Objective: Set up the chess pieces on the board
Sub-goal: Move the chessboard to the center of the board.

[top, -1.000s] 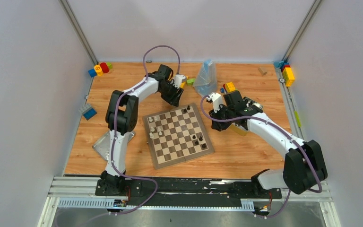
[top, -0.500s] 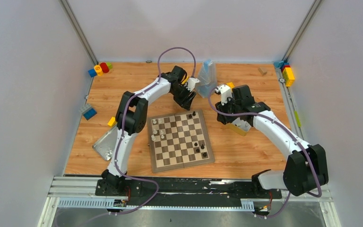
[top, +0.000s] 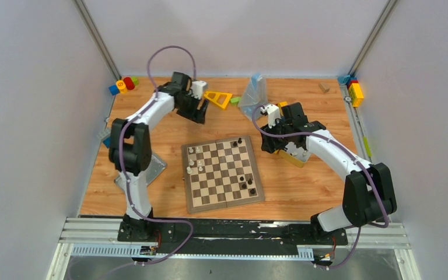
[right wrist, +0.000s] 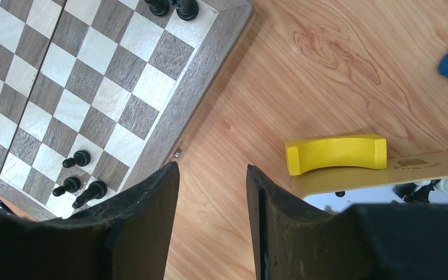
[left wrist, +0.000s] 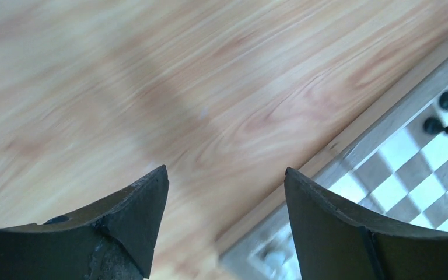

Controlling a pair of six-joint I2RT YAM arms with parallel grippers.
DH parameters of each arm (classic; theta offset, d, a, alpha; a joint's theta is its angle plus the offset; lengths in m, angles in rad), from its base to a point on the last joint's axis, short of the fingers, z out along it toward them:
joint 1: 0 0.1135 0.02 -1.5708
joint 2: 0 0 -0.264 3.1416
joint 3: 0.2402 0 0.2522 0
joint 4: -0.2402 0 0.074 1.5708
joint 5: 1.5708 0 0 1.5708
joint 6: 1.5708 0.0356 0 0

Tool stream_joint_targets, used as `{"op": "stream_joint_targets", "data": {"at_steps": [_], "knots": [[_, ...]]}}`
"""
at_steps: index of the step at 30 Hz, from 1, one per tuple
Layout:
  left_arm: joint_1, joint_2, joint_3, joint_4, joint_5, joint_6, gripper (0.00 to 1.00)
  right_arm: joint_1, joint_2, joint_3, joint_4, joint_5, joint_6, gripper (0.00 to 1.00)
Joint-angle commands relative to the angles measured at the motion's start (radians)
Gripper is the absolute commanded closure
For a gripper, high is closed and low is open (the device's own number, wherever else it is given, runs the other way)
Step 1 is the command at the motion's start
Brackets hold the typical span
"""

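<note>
A few chess pieces [top: 247, 183] stand on the board [top: 219, 175], which lies flat in the middle of the table [top: 303, 192]. Cream ones are near its left edge, black ones near its right edge, and two at the far edge. Most squares are bare, so the set-up looks barely begun. Spare pieces [right wrist: 440, 186], cream and black, lie in a box [right wrist: 379, 172] near the board's right side, with a curved yellow block [right wrist: 335, 153] just beside its wall.

The right gripper [right wrist: 213, 175] hangs over bare wood between the board's edge and the box. Its fingers are parted a moderate way, with nothing between them. In its own camera the box lies close by to the right, its long wall running to the picture's right edge. This arm looks the nearer one for fetching a piece. The left gripper [left wrist: 226, 175] is spread wide and empty, over bare wood beyond the board's far left corner, well apart from the box.

From overhead, the right arm hides part of what the box holds. The right wrist camera shows pieces inside. The left wrist picture is blurred.
</note>
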Motion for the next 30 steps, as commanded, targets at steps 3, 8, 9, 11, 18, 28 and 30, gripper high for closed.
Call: {"op": "stream_joint_targets", "data": {"at_steps": [3,8,9,11,18,28,30], "knots": [[0.164,-0.358,-0.276,-0.015,-0.143,0.037,0.25,-0.004,-0.007,0.019,0.075,-0.028,0.003,0.54],[0.253,-0.474,-0.446,-0.034,-0.216,0.135,0.33,-0.004,-0.016,0.019,0.083,-0.014,-0.002,0.55],[0.254,-0.497,-0.491,-0.028,-0.218,0.15,0.34,-0.004,-0.017,0.022,0.083,-0.011,-0.003,0.55],[0.255,-0.515,-0.546,-0.008,-0.225,0.163,0.37,-0.004,-0.015,0.028,0.082,-0.011,-0.001,0.55],[0.244,-0.51,-0.632,0.066,-0.213,0.169,0.4,-0.003,-0.019,0.02,0.08,-0.005,-0.001,0.55],[0.144,-0.408,-0.638,0.128,-0.226,0.149,0.41,-0.003,0.002,0.023,0.078,-0.014,-0.001,0.56],[0.137,-0.386,-0.639,0.136,-0.225,0.142,0.41,-0.004,0.013,0.033,0.075,-0.02,-0.001,0.55]]}}
